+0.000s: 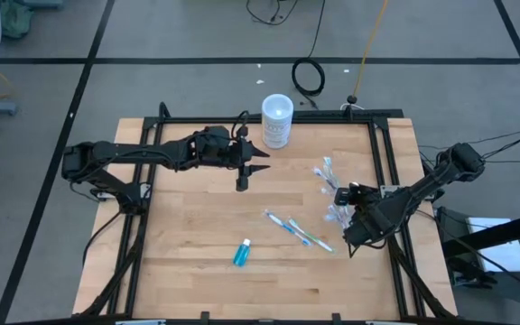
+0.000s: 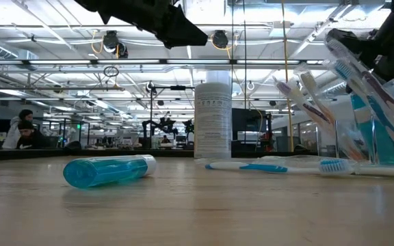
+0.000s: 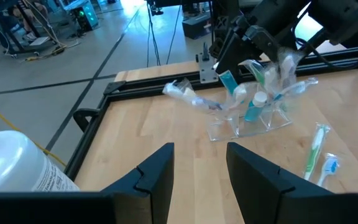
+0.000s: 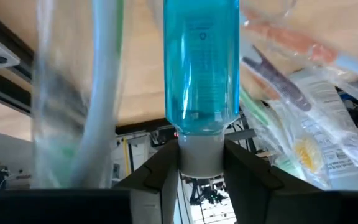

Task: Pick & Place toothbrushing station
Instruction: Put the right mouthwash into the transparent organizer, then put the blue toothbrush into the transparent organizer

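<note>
A clear plastic cup (image 3: 247, 124) stands at the table's right, holding several toothbrushes (image 3: 188, 96) and a teal tube (image 3: 253, 109). My right gripper (image 4: 201, 168) hangs over the cup (image 1: 337, 214), shut on another teal tube (image 4: 201, 68). Two toothbrushes (image 1: 293, 229) and a third teal tube (image 1: 242, 253) lie flat on the wood near the table's middle. My left gripper (image 3: 201, 168) is open and holds nothing, above the table next to the frosted container (image 1: 277, 120). My right gripper pinches the teal tube by its white cap end (image 4: 201, 155) between its two fingers. The fingers slant down from the table's right side and lie along the tube. The tube's teal body (image 3: 229, 81) points away from the fingers, down into the clear cup among the toothbrushes.
The frosted container with a white lid (image 2: 213, 119) stands at the table's far edge. A black frame rail (image 1: 382, 162) runs along the right side just behind the cup. Bare wood lies at the near left (image 1: 179, 253).
</note>
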Available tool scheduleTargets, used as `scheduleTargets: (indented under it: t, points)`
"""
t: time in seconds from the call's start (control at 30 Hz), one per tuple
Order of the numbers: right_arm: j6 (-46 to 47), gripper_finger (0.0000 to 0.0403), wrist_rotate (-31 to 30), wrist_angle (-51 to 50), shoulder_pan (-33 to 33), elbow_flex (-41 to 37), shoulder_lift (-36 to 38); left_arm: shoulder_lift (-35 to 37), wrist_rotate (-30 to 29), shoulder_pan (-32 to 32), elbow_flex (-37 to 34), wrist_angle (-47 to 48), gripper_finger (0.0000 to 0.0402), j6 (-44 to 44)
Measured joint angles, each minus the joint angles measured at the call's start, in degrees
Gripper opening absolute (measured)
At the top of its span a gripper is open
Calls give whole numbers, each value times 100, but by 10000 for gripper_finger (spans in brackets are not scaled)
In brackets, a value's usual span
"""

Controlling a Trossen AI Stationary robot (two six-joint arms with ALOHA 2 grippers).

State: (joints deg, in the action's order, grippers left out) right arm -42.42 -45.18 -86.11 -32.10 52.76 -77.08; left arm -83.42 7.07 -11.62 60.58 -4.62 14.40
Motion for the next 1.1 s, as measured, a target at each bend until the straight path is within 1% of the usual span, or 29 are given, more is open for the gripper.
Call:
scheduleTargets:
  t: [0.13,0.2,0.47,0.63,0.73,0.8,0.9,0.93,1.1]
  points:
    - [11,99,-2,257,-28,-20,0,0,0,0,0,0,152,51]
    - [-11,103,-10,422,-26,-20,0,0,-2,0,0,-4,152,51]
    - [273,152,-271,728,-26,-20,0,0,-4,0,0,-11,152,54]
    - [435,169,-279,731,-26,-20,0,0,-5,0,0,-11,152,56]
    - [816,169,-326,745,-26,-20,0,0,-7,0,0,-11,152,56]
    - [1129,166,-517,769,-26,-20,0,0,-7,0,0,-13,152,56]
    - [1929,157,-669,659,-26,18,6,0,-7,0,0,-13,152,58]
    - [2211,154,-662,563,-26,48,29,0,-7,0,0,-12,152,58]
    - [3398,139,-211,73,-26,424,264,0,-7,2,0,-13,152,56]
